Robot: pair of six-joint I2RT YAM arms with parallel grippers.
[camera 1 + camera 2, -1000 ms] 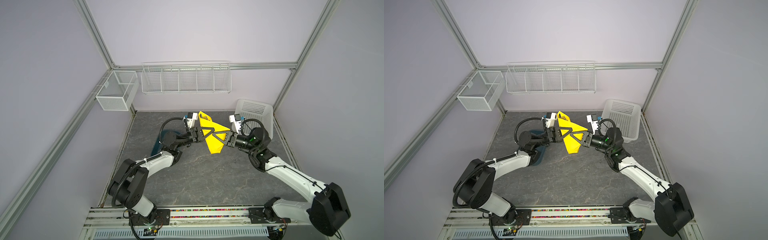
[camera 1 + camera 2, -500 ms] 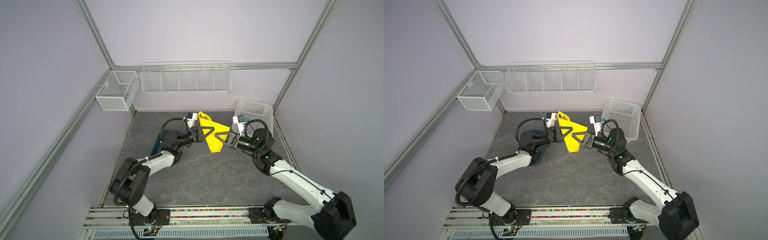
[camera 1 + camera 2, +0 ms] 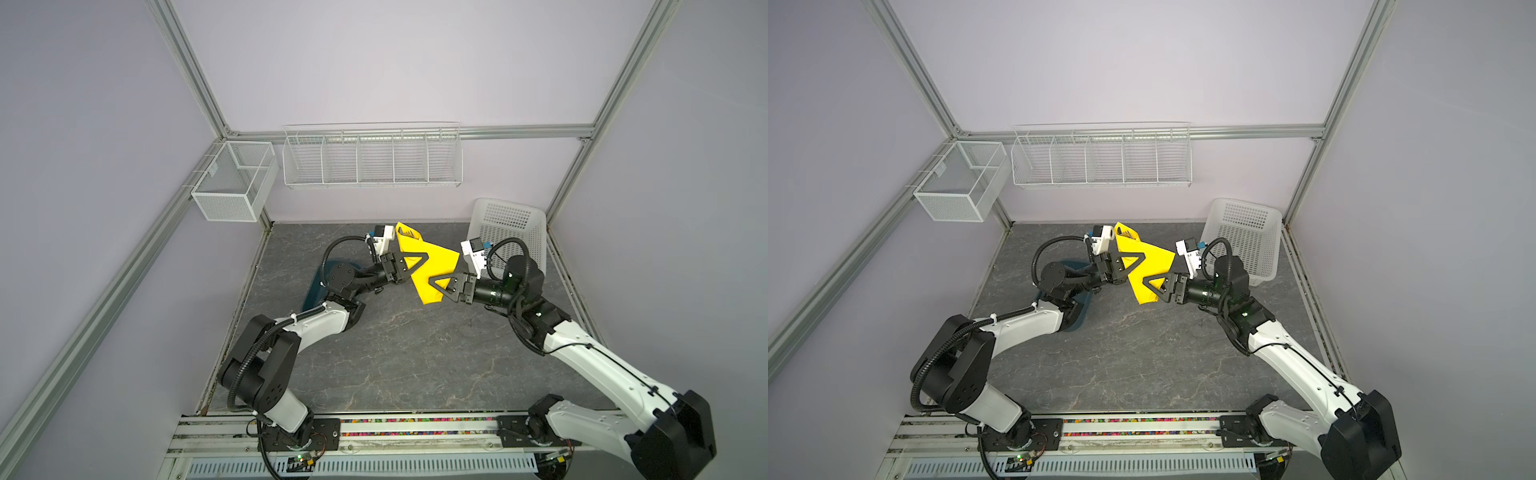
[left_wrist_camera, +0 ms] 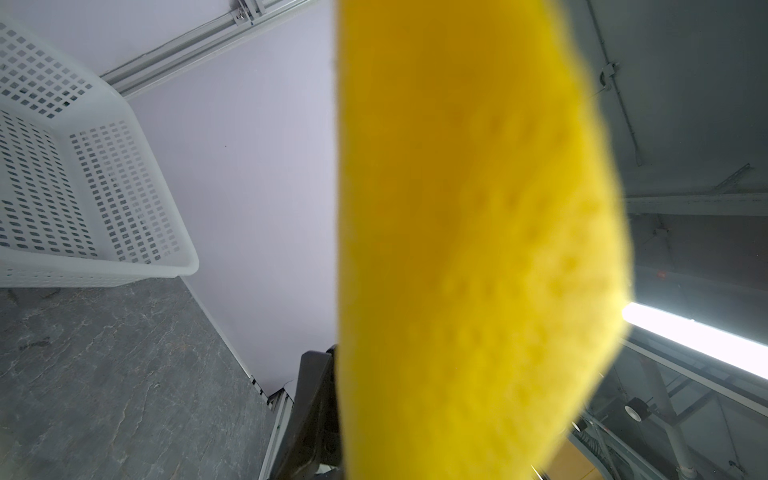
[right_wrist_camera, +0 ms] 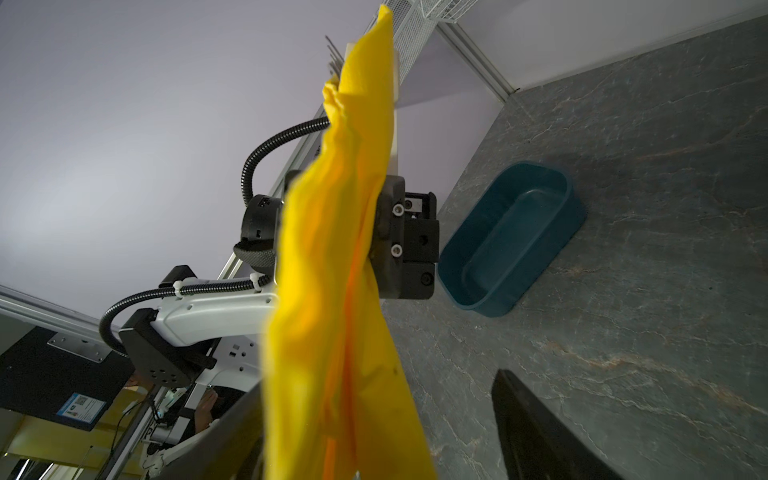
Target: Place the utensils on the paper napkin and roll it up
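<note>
Right claw (image 3: 437, 284) has sprung wide since a second ago. Its fingers now straddle the napkin (image 3: 436, 262) without pinching it, probably to regrip. Left claw (image 3: 415, 262) is clamped on the napkin and carries it alone, as a loose, crumpled roll raised over the table (image 3: 395, 353). Fork tines (image 5: 332, 54) seem to peek from its upper end; the other utensils are hidden, presumably inside.

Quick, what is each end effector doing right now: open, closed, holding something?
Left end effector: closed, holding the yellow napkin.
Right end effector: open, fingers apart around the napkin, not gripping.
</note>
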